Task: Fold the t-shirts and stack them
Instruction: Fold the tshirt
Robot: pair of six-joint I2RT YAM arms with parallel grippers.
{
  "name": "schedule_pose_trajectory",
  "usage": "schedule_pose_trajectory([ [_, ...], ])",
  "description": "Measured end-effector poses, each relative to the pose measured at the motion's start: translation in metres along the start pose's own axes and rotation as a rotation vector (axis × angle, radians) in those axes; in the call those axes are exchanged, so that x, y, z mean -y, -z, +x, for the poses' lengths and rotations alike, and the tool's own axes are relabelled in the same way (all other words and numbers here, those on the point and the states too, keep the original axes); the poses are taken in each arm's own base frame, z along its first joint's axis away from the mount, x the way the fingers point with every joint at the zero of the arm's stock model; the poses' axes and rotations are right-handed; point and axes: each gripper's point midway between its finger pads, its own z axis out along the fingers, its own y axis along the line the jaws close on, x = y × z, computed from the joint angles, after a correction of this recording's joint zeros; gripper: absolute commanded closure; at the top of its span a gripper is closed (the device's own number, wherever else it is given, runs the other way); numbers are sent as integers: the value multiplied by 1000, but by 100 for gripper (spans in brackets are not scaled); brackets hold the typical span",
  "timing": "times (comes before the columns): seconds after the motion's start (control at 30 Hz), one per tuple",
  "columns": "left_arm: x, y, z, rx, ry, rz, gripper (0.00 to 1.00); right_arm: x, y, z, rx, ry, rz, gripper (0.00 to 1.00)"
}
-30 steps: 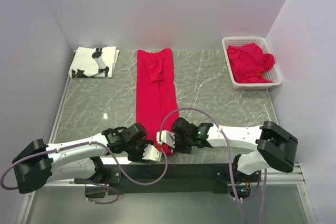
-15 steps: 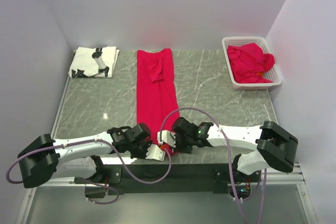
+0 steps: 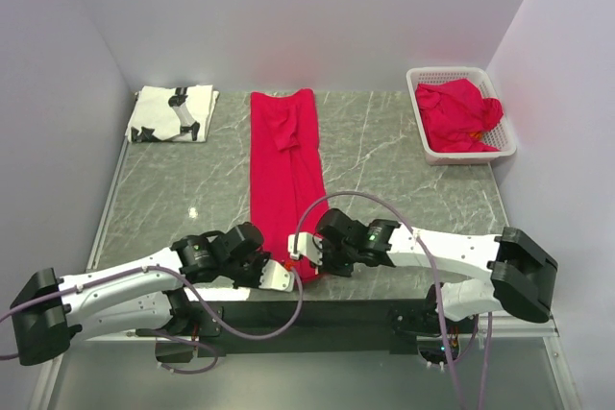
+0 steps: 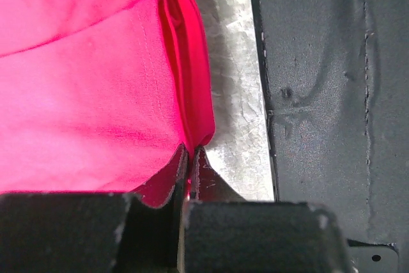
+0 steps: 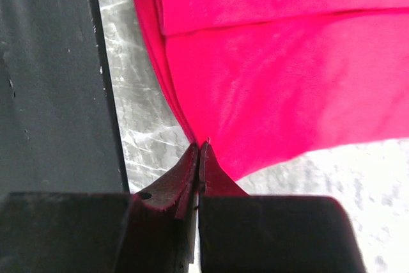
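Looking at the tabletop (image 3: 404, 189), I'd say this job is maybe a third done. Biggest thing on it is the red shirt (image 3: 284, 175), lying flat down the middle as a long narrow strip from the far edge to the near edge. The sides look already folded in, so it only needs folding end to end. Over in the far right corner sits the basket (image 3: 447, 72) with a crumpled red pile (image 3: 461, 114) inside, untouched; can't tell how many shirts that is. Far left corner has the white shirt (image 3: 173, 112), folded and parked, which looks like the start of the stack.

Both arms are down at the near hem. The left pincer (image 4: 188, 158) is clamped on the strip's left corner and the right pincer (image 5: 199, 151) is pinched tight on its right corner, cloth between the tips of each.
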Motion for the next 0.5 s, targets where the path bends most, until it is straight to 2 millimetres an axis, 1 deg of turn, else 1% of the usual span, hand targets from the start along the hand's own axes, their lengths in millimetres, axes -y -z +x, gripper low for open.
schedule_pose_trajectory([
  [0.1, -4, 6, -4, 10, 5, -14, 99, 5, 8, -7, 13, 4, 27, 100],
  [0.2, -15, 14, -2, 7, 42, -45, 99, 12, 14, -10, 16, 3, 52, 100],
  [0.3, -40, 27, 3, 8, 98, -112, 99, 26, 19, -11, 17, -2, 91, 100],
  [0.37, -61, 36, 5, 16, 125, -160, 99, 37, 23, -14, 20, 2, 122, 100],
  [0.43, -79, 42, 9, 16, 140, -196, 99, 51, 27, -21, 30, 7, 149, 100],
  [0.5, -96, 47, 14, 13, 152, -219, 99, 69, 32, -28, 45, 7, 185, 100],
])
